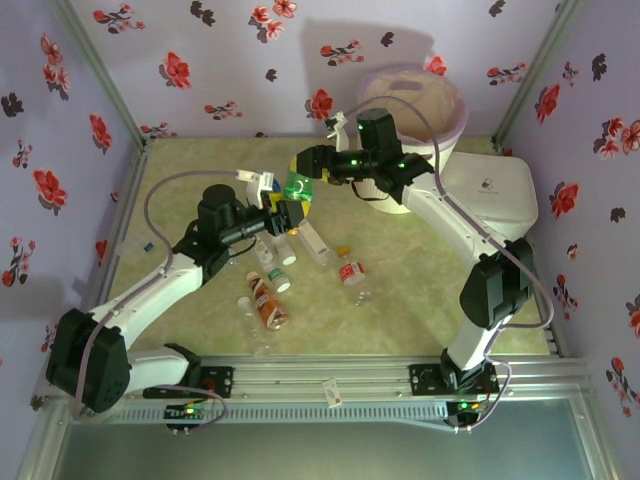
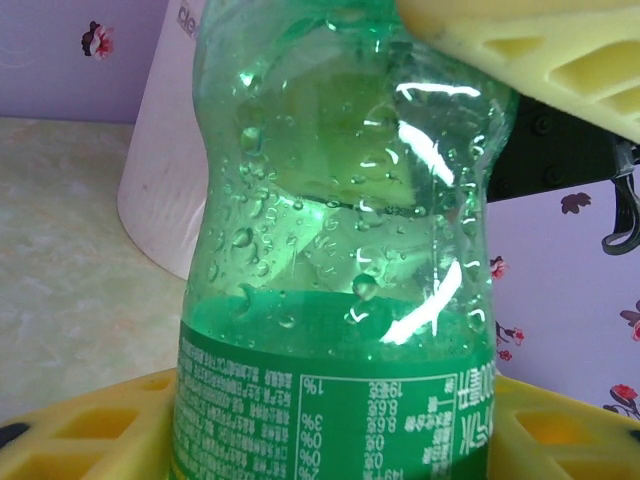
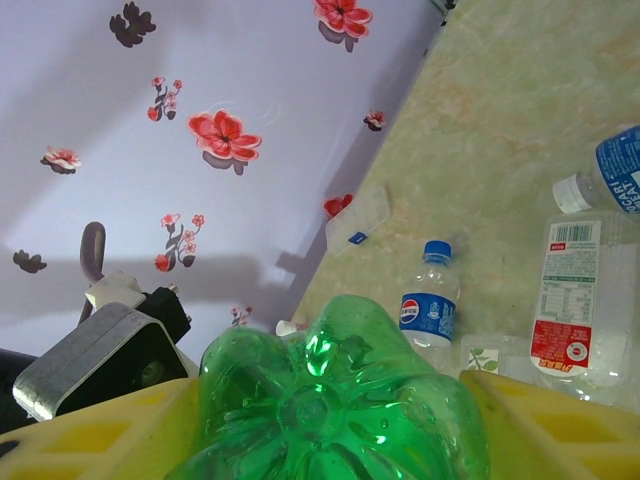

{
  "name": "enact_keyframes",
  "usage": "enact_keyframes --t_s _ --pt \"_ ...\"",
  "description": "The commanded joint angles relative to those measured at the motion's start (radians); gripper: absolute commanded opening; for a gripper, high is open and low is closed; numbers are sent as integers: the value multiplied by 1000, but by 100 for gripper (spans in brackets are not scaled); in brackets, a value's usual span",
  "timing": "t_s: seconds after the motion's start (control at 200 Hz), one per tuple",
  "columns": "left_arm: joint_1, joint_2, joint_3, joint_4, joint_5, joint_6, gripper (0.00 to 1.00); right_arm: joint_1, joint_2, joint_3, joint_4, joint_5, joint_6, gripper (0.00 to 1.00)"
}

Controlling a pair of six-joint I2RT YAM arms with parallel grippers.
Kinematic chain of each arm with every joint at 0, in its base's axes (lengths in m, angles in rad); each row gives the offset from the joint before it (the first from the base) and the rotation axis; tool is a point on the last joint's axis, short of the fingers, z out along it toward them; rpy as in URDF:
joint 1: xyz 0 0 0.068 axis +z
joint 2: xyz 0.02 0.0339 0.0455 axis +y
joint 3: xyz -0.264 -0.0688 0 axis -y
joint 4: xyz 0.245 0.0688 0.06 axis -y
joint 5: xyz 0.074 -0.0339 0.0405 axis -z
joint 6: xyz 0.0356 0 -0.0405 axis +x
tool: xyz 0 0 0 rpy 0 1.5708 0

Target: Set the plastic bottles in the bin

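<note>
Where the two arms meet at the centre of the top view, the left gripper (image 2: 330,425) is clamped on the labelled section of the green bottle (image 2: 340,250). The right gripper (image 3: 330,425) presses its fingers against both sides of the same bottle's base. The bottle is held clear of the table, left of the bin (image 1: 464,118) at upper right, and is not yet deposited. Several bottles (image 1: 270,300) lie loose at lower centre, so most of the work appears outstanding. The bin's interior is partly covered by the right arm, and its contents cannot be determined.

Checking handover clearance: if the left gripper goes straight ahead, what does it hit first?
The green bottle held between its jaws; behind that, probably the bin wall, though depth is unclear.
</note>
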Motion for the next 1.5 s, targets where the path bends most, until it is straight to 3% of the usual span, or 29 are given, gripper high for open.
enact_keyframes --t_s 0.0,0.1,0.265,0.37,0.605,0.83,1.02,1.26,1.495 --pt "-5 21 4 38 12 6 9 7 8 -2 35 -27 9 63" --pt "-5 18 7 28 12 5 21 5 8 10 23 -22 -5 59" --pt "4 -3 -9 16 10 9 82 -2 11 68 -43 13 -62 57" --pt "17 -30 -26 -14 -5 19 98 -14 15 137 -127 65 -127 56" --pt "62 -152 -57 -207 -68 57 100 -53 0 339 -329 240 -294 56" --pt "131 -278 -73 -487 -184 32 100 -194 13 554 -471 324 -350 54" --pt "220 -335 -98 -717 -281 -24 99 -294 8 633 -487 518 -404 52" --pt "258 -383 -168 -824 -396 -69 97 -392 88 739 -517 539 -395 51" --pt "263 -386 -227 -838 -408 -87 96 -452 163 761 -533 543 -397 51"
